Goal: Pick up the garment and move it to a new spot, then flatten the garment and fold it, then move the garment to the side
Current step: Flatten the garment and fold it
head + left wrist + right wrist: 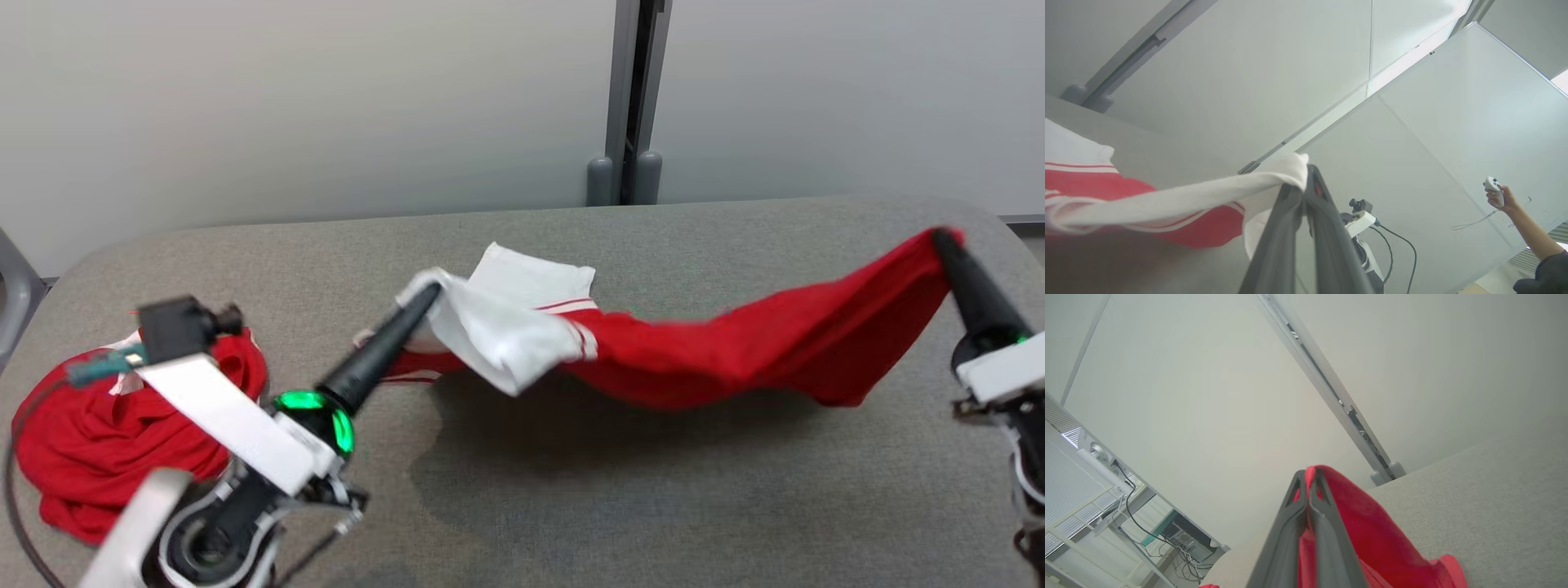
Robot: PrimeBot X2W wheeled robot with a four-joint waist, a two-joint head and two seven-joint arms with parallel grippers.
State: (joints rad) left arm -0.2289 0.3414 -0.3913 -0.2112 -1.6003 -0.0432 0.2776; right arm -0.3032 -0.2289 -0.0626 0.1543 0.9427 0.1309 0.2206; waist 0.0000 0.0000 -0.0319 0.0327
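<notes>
- Right now my left gripper (pixel 434 291) is pinched fully closed on a white fold of the garment (pixel 735 343), with the cloth wrapped over the fingertips.
- My right gripper (pixel 944 238) is clamped just as tight on a red edge at the garment's other end, and the fabric pokes out past the tips.
- Between the two grips the garment hangs like a slack rope. Its long axis runs left to right across the table (pixel 653 506), with the right end held farther back than the left.
- The middle sags low over the grey surface and throws a shadow under it. I cannot tell whether its lowest fold touches.
- Neither arm is nearer, since each holds one end. I judge the coming move depends on both carrying together, so the span neither twists nor drags.
- It is a red body with a white sleeve or panel, trimmed in thin red and white stripes. It is bunched and twisted, nowhere flat, so I expect it needs spreading once laid down.
- A second red heap (pixel 82 441) lies by my left arm, well apart from the hanging cloth. I would set down away from it.
</notes>
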